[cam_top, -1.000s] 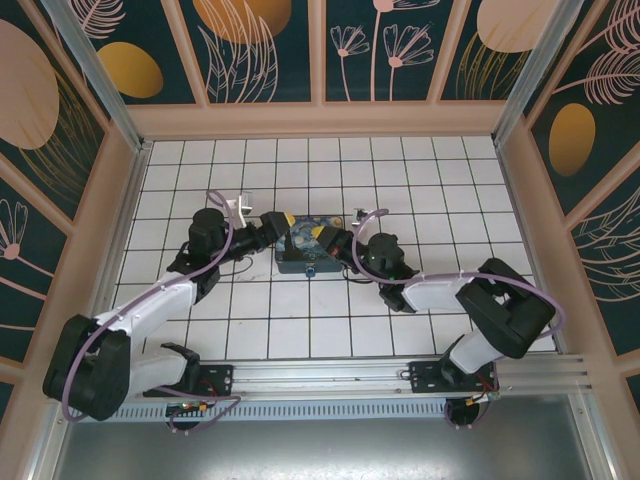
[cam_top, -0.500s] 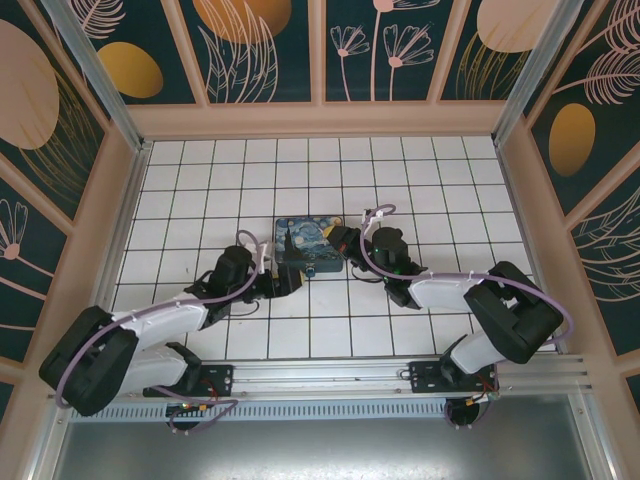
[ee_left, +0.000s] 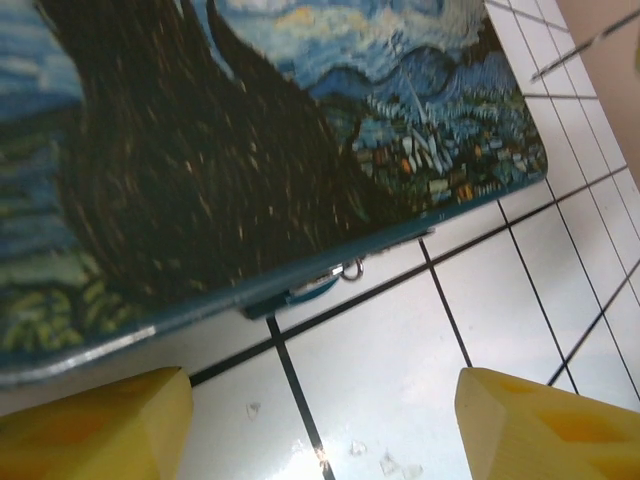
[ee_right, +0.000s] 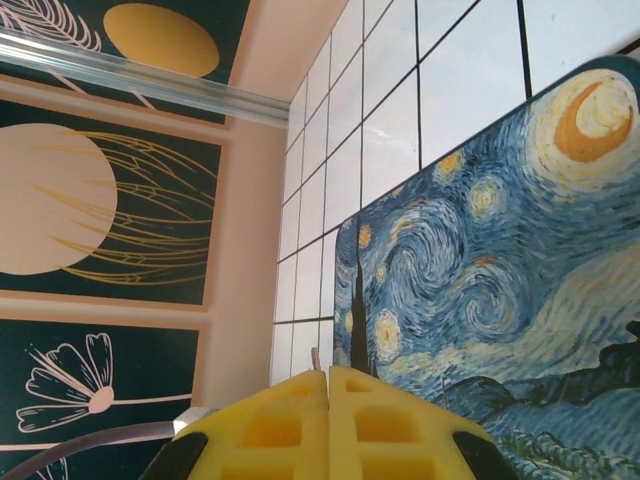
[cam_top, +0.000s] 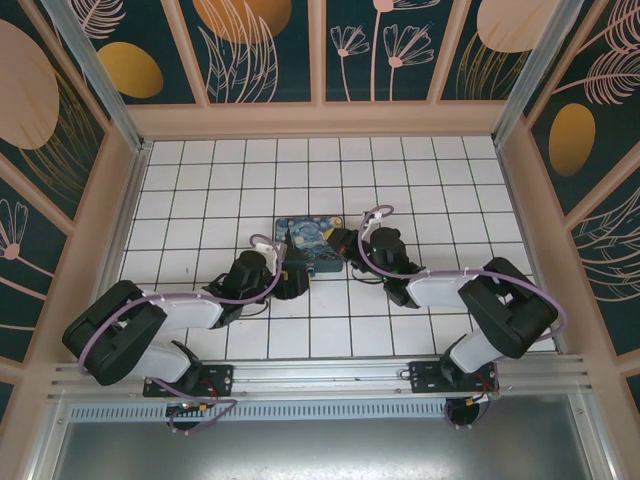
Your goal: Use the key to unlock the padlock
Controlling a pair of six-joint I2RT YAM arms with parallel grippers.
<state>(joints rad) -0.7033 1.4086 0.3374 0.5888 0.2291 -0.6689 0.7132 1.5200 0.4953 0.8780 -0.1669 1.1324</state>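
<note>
Padlock [ee_left: 322, 287] tucked against the near edge of the painted box [ee_left: 250, 130], low by the tiled counter [ee_left: 400, 380], with the left gripper [ee_left: 320, 415] spread wide just short of it. The right gripper [ee_right: 329, 420] is pressed together above the lid, and the thin sliver at its tips is probably the key [ee_right: 314, 358]. Likely faults: the spread fingers knock the box and shift the small lock, or the slim key twists in so slight a pinch. The box itself stands between key and lock.

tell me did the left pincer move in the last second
Yes: the left pincer swung from the box's left side round to its near edge.
</note>
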